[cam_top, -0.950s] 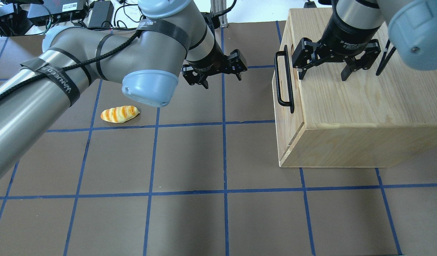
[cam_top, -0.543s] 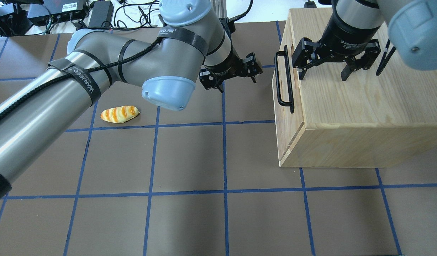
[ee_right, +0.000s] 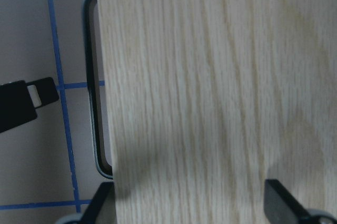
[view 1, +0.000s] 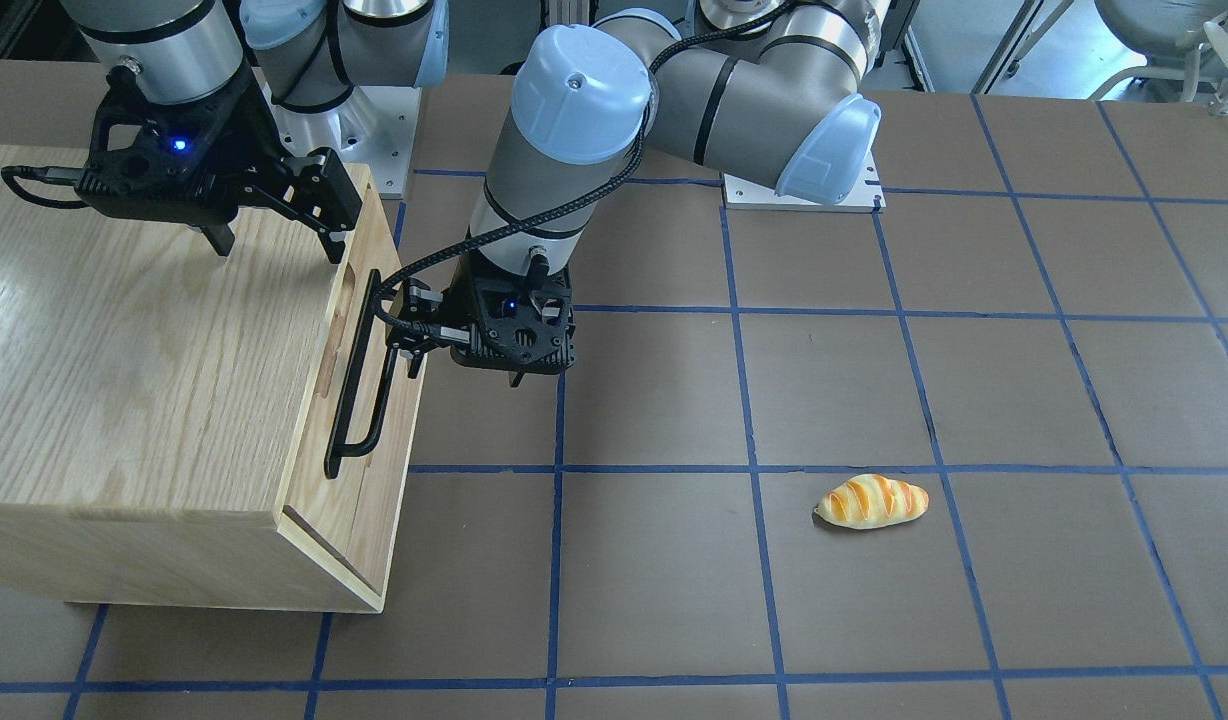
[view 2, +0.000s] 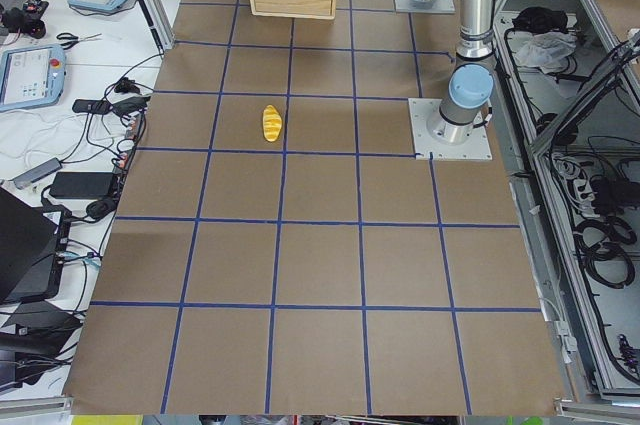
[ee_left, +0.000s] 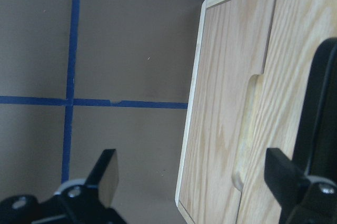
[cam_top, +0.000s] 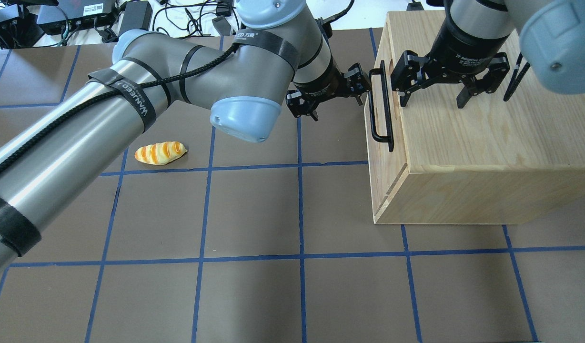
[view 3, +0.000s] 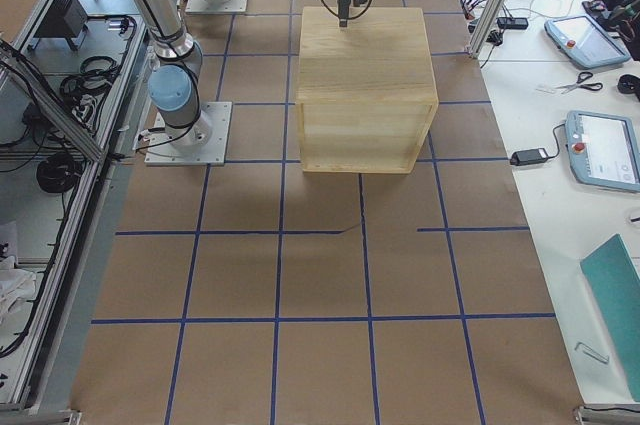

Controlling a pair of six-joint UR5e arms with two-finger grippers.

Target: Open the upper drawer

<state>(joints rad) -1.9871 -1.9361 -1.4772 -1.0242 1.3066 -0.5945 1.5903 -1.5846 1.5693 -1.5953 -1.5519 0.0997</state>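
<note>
On the table point(cam_top: 273, 214) the cabinet point(cam_top: 488, 143) stands at right, the bread point(cam_top: 160, 153) well left, the left hand point(cam_top: 338, 105) between them.

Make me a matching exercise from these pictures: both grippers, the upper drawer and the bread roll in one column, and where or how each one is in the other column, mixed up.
Column one:
1. left gripper
2. right gripper
3. upper drawer
4. bread roll

Column two:
A. shut, flush in the cabinet
B. open, above the cabinet's top
C. lying on the table, away from the cabinet
D. open, close beside the black handle

Pairs: 1-D, 2-B, 3-A, 4-C.
</note>
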